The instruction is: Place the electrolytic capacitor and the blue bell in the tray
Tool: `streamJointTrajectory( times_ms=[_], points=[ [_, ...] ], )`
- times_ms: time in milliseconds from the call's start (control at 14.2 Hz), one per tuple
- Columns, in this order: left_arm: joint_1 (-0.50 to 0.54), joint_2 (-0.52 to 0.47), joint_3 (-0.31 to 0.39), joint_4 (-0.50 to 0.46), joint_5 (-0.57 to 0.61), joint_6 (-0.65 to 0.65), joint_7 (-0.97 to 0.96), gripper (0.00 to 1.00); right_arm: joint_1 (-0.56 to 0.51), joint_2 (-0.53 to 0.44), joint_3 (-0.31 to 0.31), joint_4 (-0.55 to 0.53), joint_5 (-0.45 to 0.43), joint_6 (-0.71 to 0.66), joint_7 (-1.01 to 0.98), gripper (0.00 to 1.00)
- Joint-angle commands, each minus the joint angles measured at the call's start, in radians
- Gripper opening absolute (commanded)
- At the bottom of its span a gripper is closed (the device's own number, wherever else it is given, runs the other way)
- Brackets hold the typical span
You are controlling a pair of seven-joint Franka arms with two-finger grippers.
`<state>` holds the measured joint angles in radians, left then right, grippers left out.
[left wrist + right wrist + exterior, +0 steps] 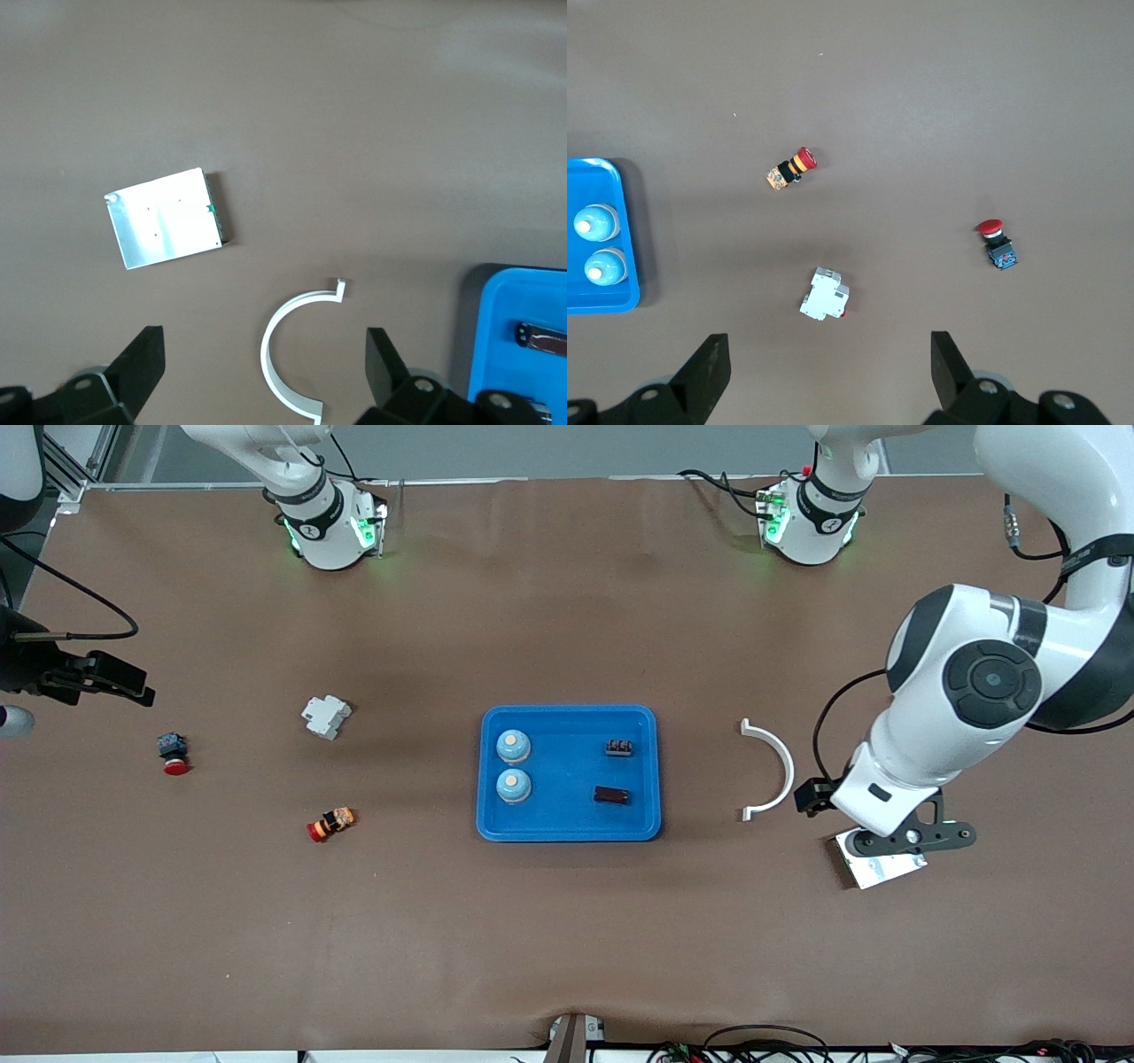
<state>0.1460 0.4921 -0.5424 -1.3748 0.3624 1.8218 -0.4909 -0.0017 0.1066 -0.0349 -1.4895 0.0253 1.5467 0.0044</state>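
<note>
Blue tray [569,721] sits mid tabletop [567,921]. In it: two blue bells [513,746] [513,786] side by side along the rim toward the right arm's end, one nearer the front camera than the other; two small dark parts toward the left arm's end, one w/ coppery top [619,747], and a flat dark block [611,795] nearer the camera. Can't tell which, if either, is the capacitor.

Left gripper [261,376] hangs over the tabletop at the left arm's end, above a silver plate [877,866] and close to a white curved clip [771,770]; jaws apart, nothing in them. Clip lies between tray and plate, apart from both.

Right gripper [824,376] is up over the right arm's end, jaws apart, empty. Under it, loose stuff: white breaker block [326,716], red-capped button w/ blue body [173,752], red-and-yellow button [331,824] on its side. All well apart from each other and from the tray. Nothing lies betw. tray and those parts.
</note>
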Motion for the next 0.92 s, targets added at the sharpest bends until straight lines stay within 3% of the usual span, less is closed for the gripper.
streamJointTrajectory(
  times_ms=[0, 282, 352, 423, 634, 845],
  points=[
    [0.038, -0.033, -0.005, -0.018, -0.006, 0.01, 0.038, 1.0, -0.001, -0.028, -0.002, -0.028, 0.015, 0.006, -0.011, 1.0],
    [0.067, -0.05, 0.012, -0.015, -0.029, 0.013, 0.161, 1.0, 0.0, -0.028, -0.003, -0.028, 0.015, 0.006, -0.011, 1.0],
    [0.052, -0.066, 0.045, -0.015, -0.052, 0.013, 0.182, 1.0, 0.0, -0.028, -0.003, -0.028, 0.015, 0.004, -0.011, 1.0],
    [0.015, -0.085, 0.102, -0.015, -0.092, 0.011, 0.211, 1.0, -0.001, -0.028, -0.003, -0.028, 0.015, 0.004, -0.011, 1.0],
    [-0.156, -0.158, 0.379, -0.023, -0.264, 0.001, 0.359, 1.0, -0.001, -0.028, -0.003, -0.028, 0.015, 0.006, -0.011, 1.0],
    [-0.223, -0.216, 0.475, -0.023, -0.327, -0.057, 0.42, 1.0, 0.002, -0.028, -0.003, -0.028, 0.015, 0.009, -0.009, 1.0]
  ],
)
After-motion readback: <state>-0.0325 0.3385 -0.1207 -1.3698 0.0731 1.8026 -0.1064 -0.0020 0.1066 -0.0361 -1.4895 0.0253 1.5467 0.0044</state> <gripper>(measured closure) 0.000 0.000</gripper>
